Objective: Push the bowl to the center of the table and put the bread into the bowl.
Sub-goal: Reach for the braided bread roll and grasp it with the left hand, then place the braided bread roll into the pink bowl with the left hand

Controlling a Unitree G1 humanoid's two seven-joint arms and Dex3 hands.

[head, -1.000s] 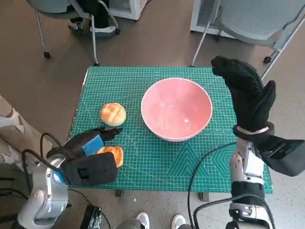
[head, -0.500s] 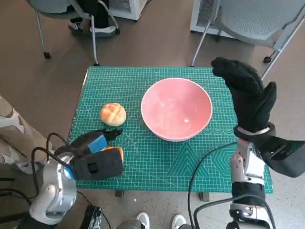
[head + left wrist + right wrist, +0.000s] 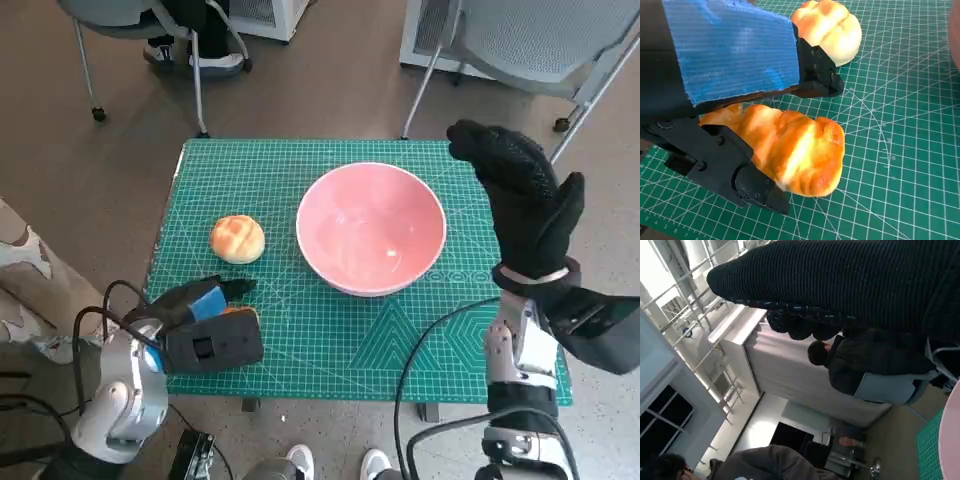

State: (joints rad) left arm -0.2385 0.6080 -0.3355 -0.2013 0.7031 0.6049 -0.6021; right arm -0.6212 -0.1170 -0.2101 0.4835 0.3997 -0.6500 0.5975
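The left robot hand [image 3: 735, 100] is open around the long bread [image 3: 790, 147], not gripping it yet.

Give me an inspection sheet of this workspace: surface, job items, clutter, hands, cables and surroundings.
Surface: green cutting mat covers the table.
Job's things: pink bowl near mid-table, empty; long bread at the near left edge; round bun left of the bowl.
Clutter: nothing seen.
Hands: left hand around the long bread, fingers on both its sides; right hand raised beside the bowl, holding nothing.
Cables: black cables beside both forearms.
Surroundings: chairs beyond the table; people nearby.
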